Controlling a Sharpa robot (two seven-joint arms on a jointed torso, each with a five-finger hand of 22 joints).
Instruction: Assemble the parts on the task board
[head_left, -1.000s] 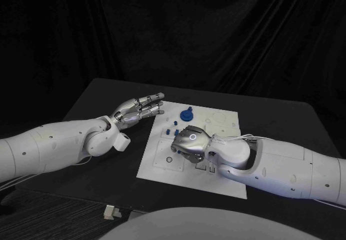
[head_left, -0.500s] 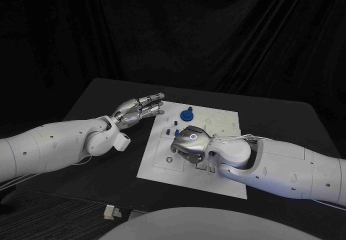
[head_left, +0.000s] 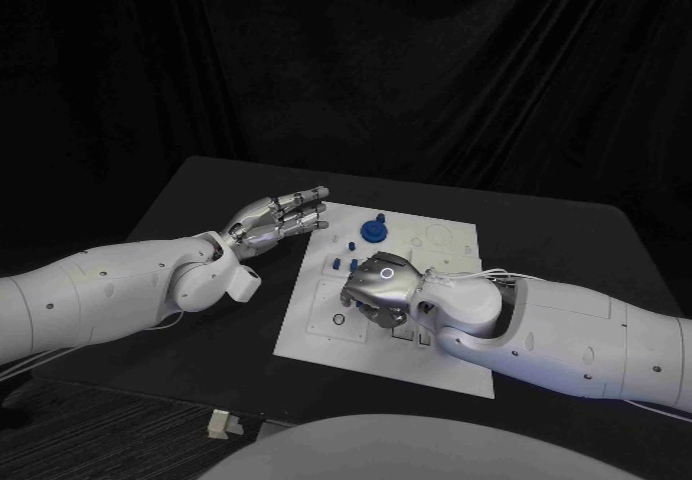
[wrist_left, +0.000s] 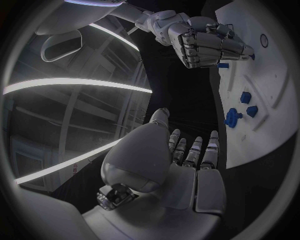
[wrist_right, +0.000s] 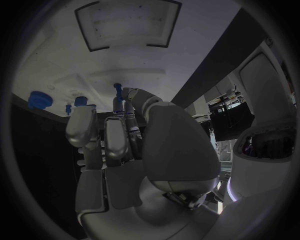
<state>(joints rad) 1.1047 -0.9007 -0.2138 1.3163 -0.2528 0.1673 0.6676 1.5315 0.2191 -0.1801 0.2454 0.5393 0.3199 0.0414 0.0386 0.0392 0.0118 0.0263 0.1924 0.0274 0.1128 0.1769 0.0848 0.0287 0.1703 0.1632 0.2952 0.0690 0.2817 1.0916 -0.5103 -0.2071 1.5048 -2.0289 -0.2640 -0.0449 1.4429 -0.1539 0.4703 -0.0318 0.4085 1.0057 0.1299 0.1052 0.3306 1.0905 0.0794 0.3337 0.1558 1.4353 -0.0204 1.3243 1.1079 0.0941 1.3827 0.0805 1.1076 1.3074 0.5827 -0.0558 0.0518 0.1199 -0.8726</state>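
Task board (head_left: 433, 345) is lying mid-table on the black table (head_left: 188, 200), w/ the right hand (head_left: 378, 288) working over its centre. Right hand is pinching a small blue peg (wrist_right: 117, 87) at its fingertips (wrist_right: 119, 102), the rest of the fingers curled in beside it; wrist view is showing the peg tip pointing at the white board face, but can't tell whether it's touching yet. Judging from that, an insertion is under way, not finished.

Done so far, as far as visible: a larger blue round part (head_left: 374, 232) is standing on the board at approx 11 o'clock from the right hand, and a few small blue pieces (head_left: 343, 264) are sitting just beside the hand at approx 10 o'clock. Whether those are seated or loose, can't tell. Several outlined circles and slots on the board, e.g. a ring mark (head_left: 338, 320) at approx 7 o'clock, are looking unfilled, so prob. well under halfway.

Left hand (head_left: 277, 218) is hovering off the board's far-left corner, palm facing sideways, fingers held out straight and close together, holding nothing.

Writing/labels: none readable on board, parts or arms.
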